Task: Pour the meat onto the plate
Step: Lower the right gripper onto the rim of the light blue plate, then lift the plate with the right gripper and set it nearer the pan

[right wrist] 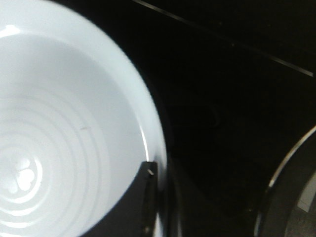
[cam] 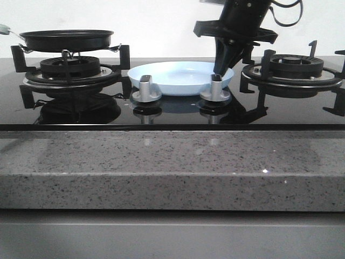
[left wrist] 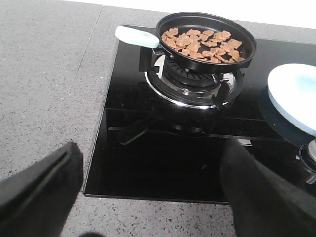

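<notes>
The meat (left wrist: 202, 40) is a layer of small reddish-brown pieces in a black frying pan (left wrist: 247, 54) on the left burner. The pan also shows in the front view (cam: 67, 39). The pale blue plate (cam: 180, 75) sits empty on the glass hob between the burners, and its edge shows in the left wrist view (left wrist: 296, 96). My right gripper (cam: 225, 67) is shut on the plate's right rim (right wrist: 153, 143), with one finger (right wrist: 148, 197) inside the rim and the other outside. My left gripper (left wrist: 150, 153) is open and empty over the hob's front left corner, away from the pan.
The pan's pale blue handle (left wrist: 136, 36) points away from the plate. Two silver knobs (cam: 146, 89) (cam: 215, 88) stand in front of the plate. A bare burner grate (cam: 294, 70) is on the right. A speckled grey counter (cam: 161, 167) runs along the front.
</notes>
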